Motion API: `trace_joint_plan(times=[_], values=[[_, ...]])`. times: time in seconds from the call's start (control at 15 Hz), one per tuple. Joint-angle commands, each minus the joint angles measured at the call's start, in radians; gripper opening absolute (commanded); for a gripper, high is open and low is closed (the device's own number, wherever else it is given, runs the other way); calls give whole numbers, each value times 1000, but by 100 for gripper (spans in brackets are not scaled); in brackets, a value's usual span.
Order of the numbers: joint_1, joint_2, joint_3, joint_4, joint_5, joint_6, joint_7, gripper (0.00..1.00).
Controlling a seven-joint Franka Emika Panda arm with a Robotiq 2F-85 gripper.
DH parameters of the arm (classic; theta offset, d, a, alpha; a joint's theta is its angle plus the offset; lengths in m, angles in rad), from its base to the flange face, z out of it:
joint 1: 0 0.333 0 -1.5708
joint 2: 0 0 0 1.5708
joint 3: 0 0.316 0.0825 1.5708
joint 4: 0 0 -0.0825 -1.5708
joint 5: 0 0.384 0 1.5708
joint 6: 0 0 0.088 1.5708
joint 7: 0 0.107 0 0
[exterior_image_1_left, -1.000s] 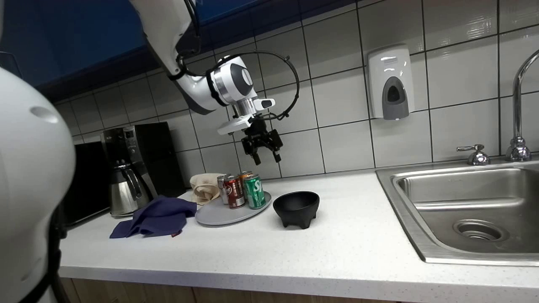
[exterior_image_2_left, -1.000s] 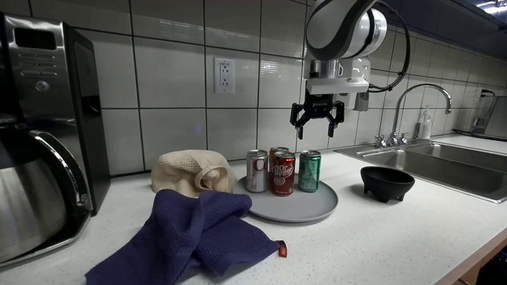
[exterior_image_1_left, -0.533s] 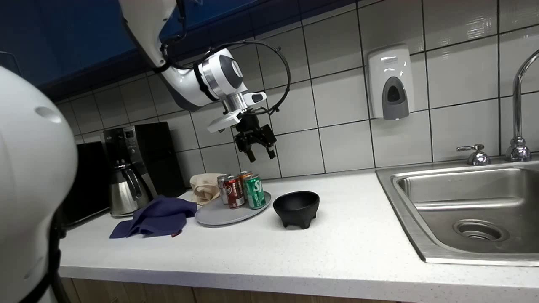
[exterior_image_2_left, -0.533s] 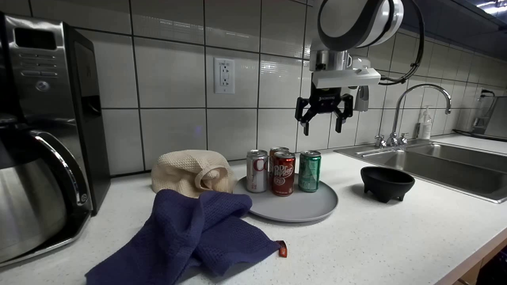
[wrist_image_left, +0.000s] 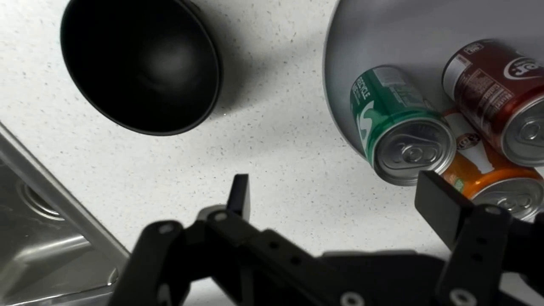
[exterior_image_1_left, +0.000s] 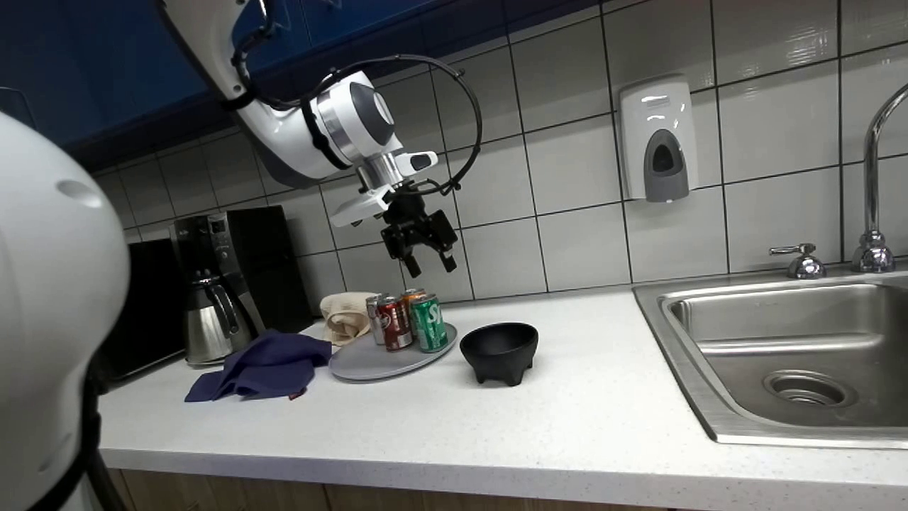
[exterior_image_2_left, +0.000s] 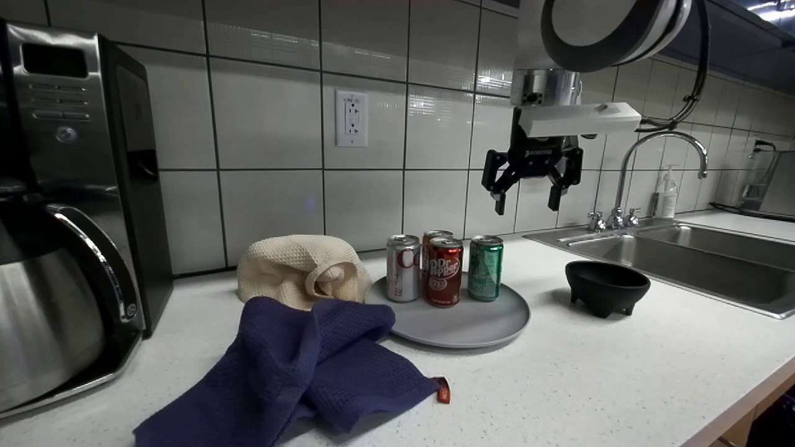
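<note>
1. All four cans stand upright on the gray plate (exterior_image_2_left: 472, 332); with nothing gripped, I judge that no grasp or lift is under way.
2. In both exterior views the green Sprite can (exterior_image_1_left: 430, 324) stands rightmost and the silver Coke can (exterior_image_2_left: 402, 270) leftmost; between them is the Dr Pepper can (exterior_image_2_left: 444, 274), with the orange can (wrist_image_left: 488, 174) on its far side.
3. The black bowl (exterior_image_2_left: 605, 292) sits right of the plate on the table (exterior_image_1_left: 496, 440); the wrist view shows no can in it.
4. The jaws are spread wide and hold nothing.
5. They hang above the can tops, touching nothing; the Sprite can looks nearest.
6. Left of the plate, the navy towel (exterior_image_2_left: 304, 372) lies near, the beige cloth (exterior_image_2_left: 298, 267) far.
</note>
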State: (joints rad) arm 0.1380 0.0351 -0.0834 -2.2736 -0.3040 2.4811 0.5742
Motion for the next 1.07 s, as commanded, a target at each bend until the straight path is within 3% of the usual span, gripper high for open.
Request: trace_joint_plan(times=[0.0,0.73,1.0], values=[[-52,-103,29,-107,-32,57,-31,100],[-126,-273,40,-272,37,159,-312,100],[-133,-336,55,-314,50,153,-347,100]])
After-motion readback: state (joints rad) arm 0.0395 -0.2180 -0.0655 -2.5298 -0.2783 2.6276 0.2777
